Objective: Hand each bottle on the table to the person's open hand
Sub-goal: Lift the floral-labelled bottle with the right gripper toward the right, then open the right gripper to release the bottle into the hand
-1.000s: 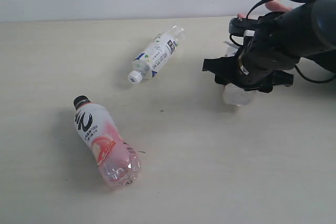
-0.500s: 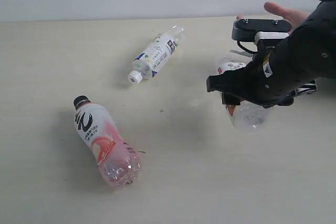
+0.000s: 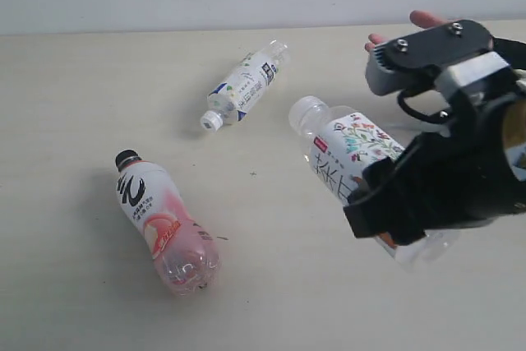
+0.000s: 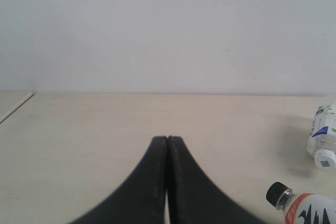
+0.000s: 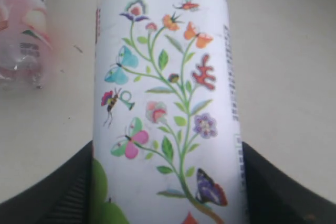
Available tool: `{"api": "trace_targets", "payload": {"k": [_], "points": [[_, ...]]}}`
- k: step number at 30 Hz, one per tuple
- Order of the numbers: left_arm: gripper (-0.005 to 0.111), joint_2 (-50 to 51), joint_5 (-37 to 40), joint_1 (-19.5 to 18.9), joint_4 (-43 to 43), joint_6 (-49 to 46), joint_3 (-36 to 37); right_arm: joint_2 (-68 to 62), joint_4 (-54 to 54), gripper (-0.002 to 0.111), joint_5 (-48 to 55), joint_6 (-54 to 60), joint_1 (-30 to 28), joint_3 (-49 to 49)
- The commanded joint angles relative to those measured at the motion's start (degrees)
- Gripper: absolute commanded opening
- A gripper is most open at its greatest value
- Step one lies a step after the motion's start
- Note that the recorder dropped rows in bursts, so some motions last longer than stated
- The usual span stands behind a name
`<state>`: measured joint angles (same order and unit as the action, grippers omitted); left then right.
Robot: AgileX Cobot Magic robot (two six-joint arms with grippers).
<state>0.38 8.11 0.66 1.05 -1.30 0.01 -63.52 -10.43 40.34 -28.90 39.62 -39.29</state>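
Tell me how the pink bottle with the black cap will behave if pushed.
The pink bottle lies on its side on the table, so it will probably roll. Its clear end looks empty, so likely light. Thin plastic may dent.

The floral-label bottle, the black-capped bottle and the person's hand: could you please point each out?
floral-label bottle (image 3: pixel 355 142), exterior view, on its flowered label.
black-capped bottle (image 3: pixel 163 221), exterior view, on its pink mid-body.
person's hand (image 3: pixel 426 18), exterior view, on a visible fingertip; the rest is hidden.
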Motion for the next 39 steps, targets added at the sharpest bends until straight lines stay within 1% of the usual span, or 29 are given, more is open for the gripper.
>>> {"api": "trace_targets", "payload": {"k": [1,6,7,9,11,13,19,25,28,31,36,39], "points": [[0.000,-0.38,-0.09,-0.05,-0.07,0.09,-0.01,9.86,-1.86,0.000,-1.13,0.40,1.01,4.76],[0.000,-0.38,-0.09,-0.05,-0.07,0.09,-0.01,21.83,-6.26,0.000,-1.01,-4.63,1.01,7.68],[0.000,-0.38,-0.09,-0.05,-0.07,0.09,-0.01,24.29,-8.87,0.000,-0.84,-6.68,1.01,8.17],[0.000,-0.38,-0.09,-0.05,-0.07,0.09,-0.01,28.24,-18.26,0.000,1.80,-15.44,1.01,8.52],[0.000,-0.38,-0.09,-0.05,-0.07,0.09,-0.01,30.60,-30.88,0.000,7.55,-27.74,1.01,8.52],[0.000,-0.38,-0.09,-0.05,-0.07,0.09,-0.01,31.26,-38.55,0.000,12.41,-33.75,1.01,8.52],[0.000,-0.38,-0.09,-0.05,-0.07,0.09,-0.01,28.79,-45.64,0.000,14.51,-36.83,1.01,7.17],[0.000,-0.38,-0.09,-0.05,-0.07,0.09,-0.01,22.94,-49.02,0.000,16.73,-38.68,-0.08,5.18],[0.000,-0.38,-0.09,-0.05,-0.07,0.09,-0.01,18.85,-49.89,0.000,14.89,-38.68,-2.70,4.89],[0.000,-0.38,-0.09,-0.05,-0.07,0.09,-0.01,14.32,-50.36,0.000,8.90,-38.68,-6.68,4.76],[0.000,-0.38,-0.09,-0.05,-0.07,0.09,-0.01,5.58,-50.07,0.000,-2.16,-38.68,-16.58,2.14],[0.000,-0.38,-0.09,-0.05,-0.07,0.09,-0.01,1.11,-46.56,0.000,-10.40,-36.34,-23.06,0.34]]}}
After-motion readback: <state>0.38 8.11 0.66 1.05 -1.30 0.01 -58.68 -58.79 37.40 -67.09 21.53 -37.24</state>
